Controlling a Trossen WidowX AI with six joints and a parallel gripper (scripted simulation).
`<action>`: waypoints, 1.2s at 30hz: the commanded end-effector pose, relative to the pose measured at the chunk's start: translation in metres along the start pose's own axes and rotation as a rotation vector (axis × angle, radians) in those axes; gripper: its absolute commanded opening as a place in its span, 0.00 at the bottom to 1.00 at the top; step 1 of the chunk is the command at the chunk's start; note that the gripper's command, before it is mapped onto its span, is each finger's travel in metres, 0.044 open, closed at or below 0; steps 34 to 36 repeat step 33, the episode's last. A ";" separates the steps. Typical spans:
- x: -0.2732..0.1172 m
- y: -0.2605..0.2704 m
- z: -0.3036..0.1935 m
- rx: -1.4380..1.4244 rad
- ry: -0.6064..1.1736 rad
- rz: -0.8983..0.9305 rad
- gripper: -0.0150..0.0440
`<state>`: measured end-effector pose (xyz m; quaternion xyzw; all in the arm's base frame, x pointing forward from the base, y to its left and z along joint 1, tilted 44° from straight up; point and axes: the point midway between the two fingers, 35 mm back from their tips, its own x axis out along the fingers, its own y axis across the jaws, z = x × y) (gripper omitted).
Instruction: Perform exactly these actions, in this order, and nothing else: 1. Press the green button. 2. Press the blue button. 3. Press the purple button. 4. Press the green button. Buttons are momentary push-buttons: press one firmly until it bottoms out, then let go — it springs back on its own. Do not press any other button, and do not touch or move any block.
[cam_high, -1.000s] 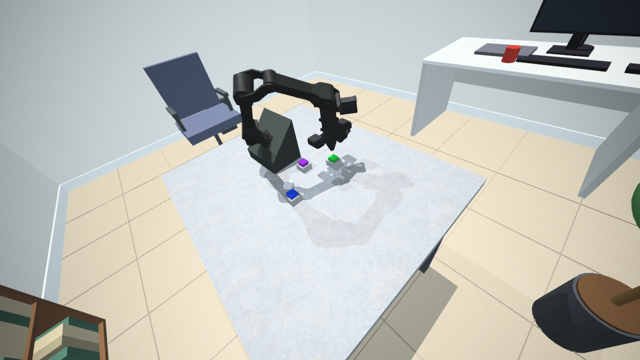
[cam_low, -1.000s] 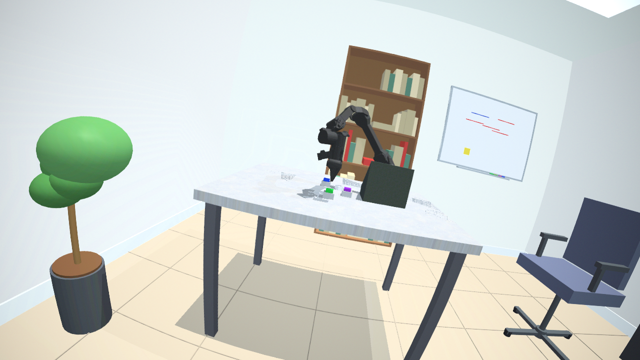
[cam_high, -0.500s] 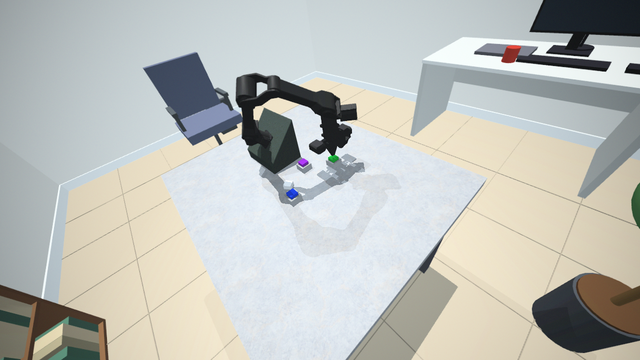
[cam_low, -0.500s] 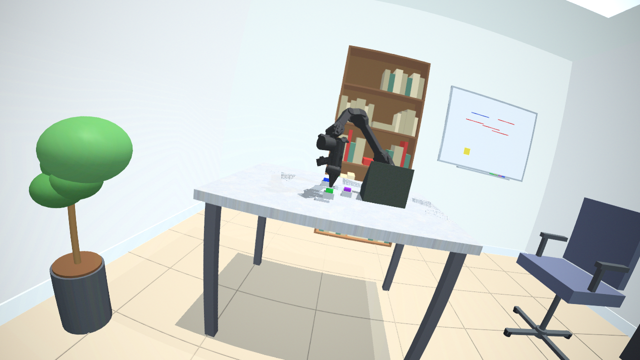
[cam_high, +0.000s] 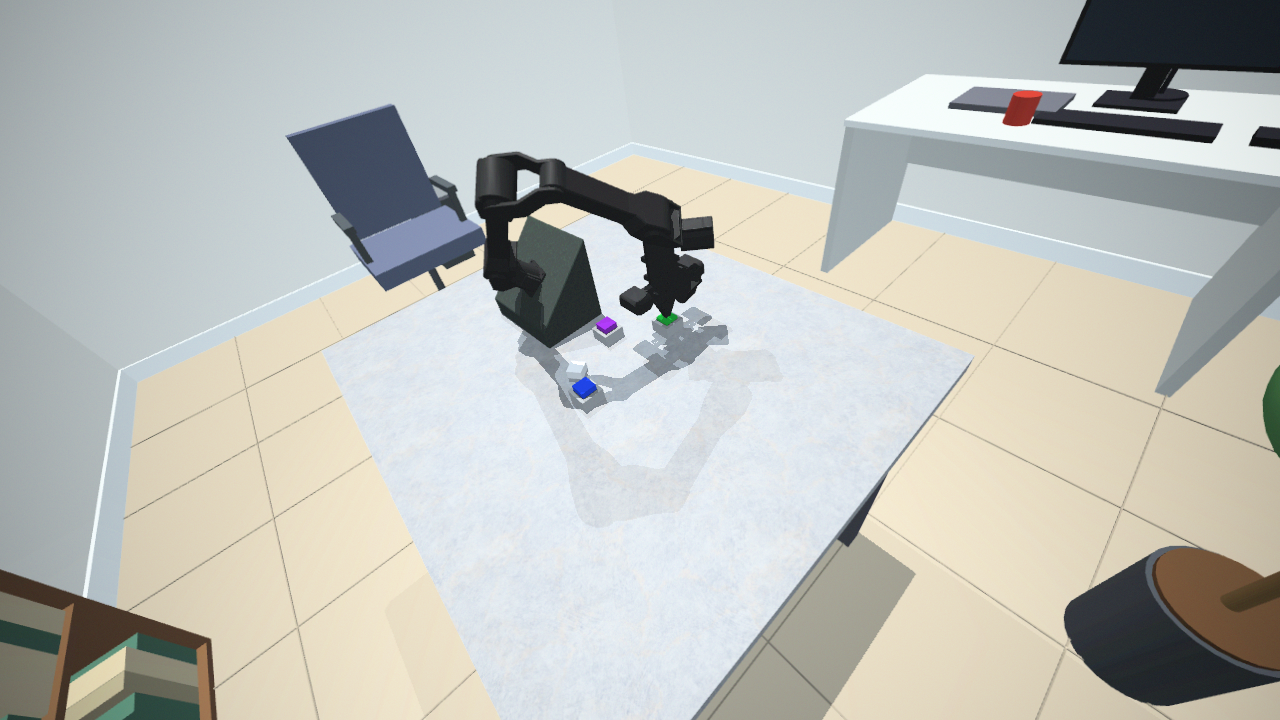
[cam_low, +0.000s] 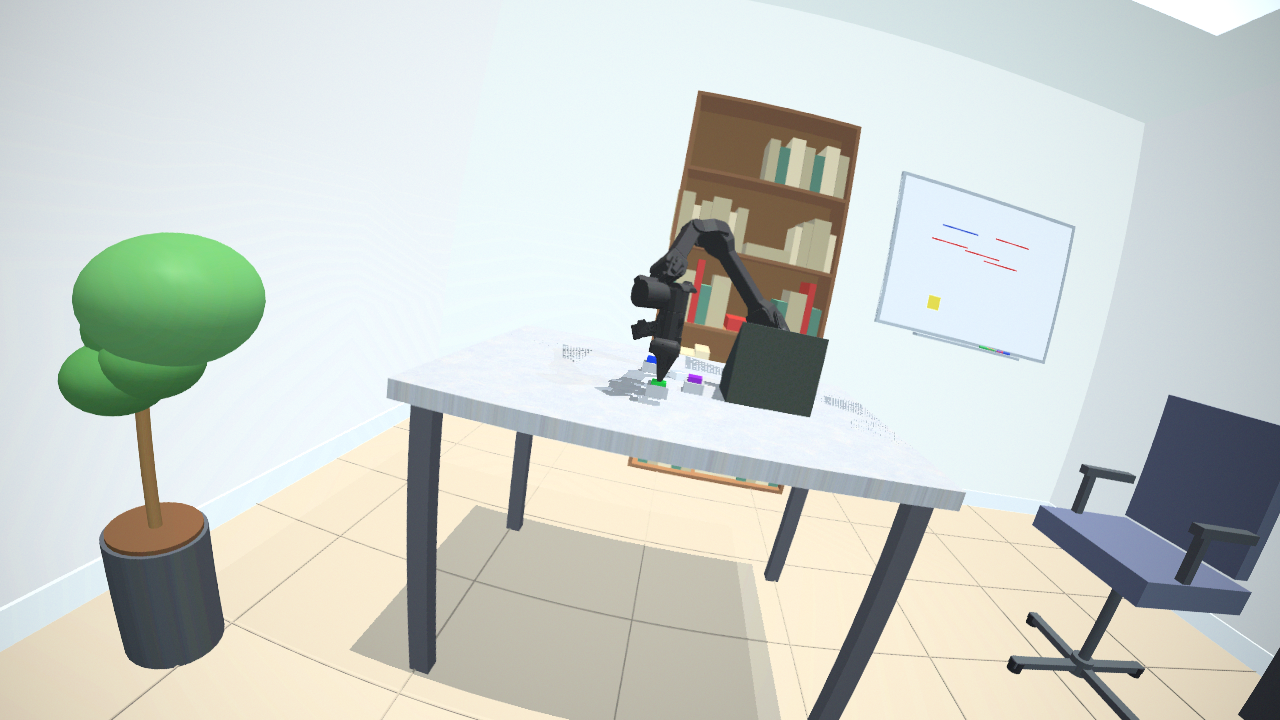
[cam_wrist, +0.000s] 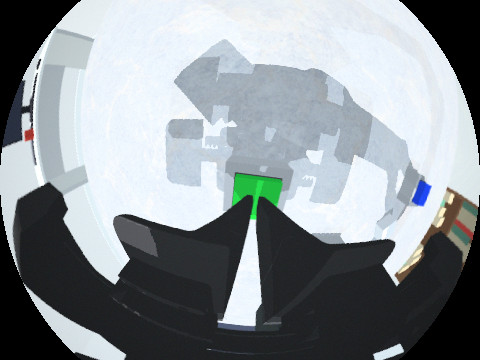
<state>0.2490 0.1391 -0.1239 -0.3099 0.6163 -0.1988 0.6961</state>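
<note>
The black robot gripper (cam_high: 663, 307) points straight down with its fingers squeezed together, holding nothing. Its tips touch the top of the small green square button (cam_high: 665, 318) on the pale grey table (cam_high: 626, 501). The purple button (cam_high: 607, 324) sits just left, the blue button (cam_high: 584, 387) nearer.

green button (cam_wrist: 258, 190) | near edge hidden by fingers | contact unclear

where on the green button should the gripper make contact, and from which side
The flat top face of the green button, from straight above. It is a low square cap on a pale base, made to be pushed down, not grasped. The gripper, shut and empty, already points down with its tips at the cap's near edge; nearer the centre looks safer.
</note>
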 end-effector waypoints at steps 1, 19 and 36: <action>0.001 -0.001 0.000 -0.004 -0.004 -0.004 0.29; -0.032 0.000 0.000 -0.004 -0.004 -0.002 0.29; -0.095 0.046 -0.023 -0.005 -0.002 0.004 0.78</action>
